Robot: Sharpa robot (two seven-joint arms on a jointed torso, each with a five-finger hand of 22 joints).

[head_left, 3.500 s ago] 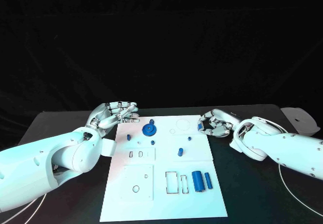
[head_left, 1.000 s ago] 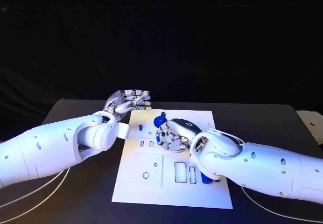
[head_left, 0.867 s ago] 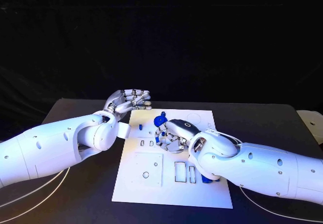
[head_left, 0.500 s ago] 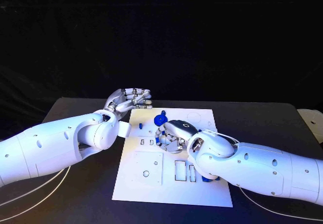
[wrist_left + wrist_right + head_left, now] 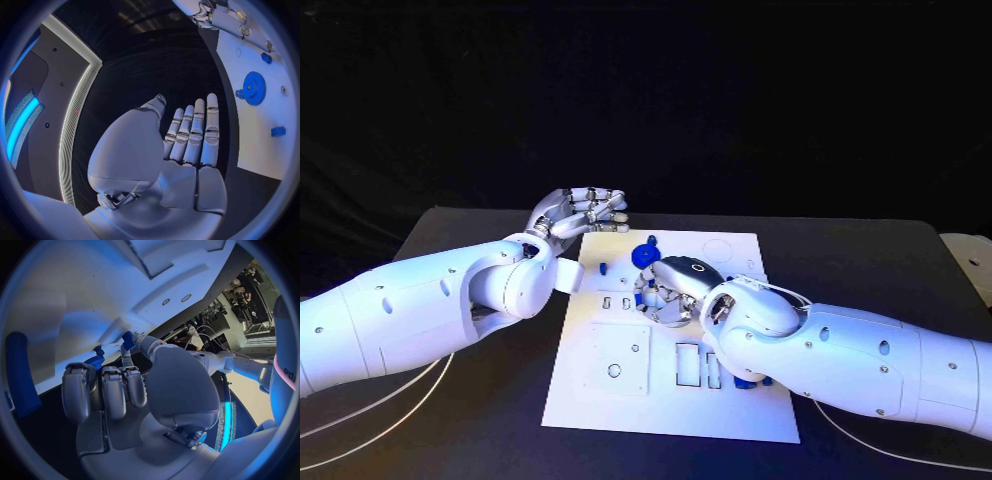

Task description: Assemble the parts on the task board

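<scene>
Most of task board [image 5: 625, 400] middle under right robot hand [image 5: 671, 291].

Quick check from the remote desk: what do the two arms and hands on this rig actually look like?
Both arms are glossy white rounded shells dotted with small dark screw holes. The left hand and right hand are silver metal with segmented fingers; the right hand's back carries a dark oval with a small ring mark. Thin white cables trail from beneath each arm across the black table.
</scene>
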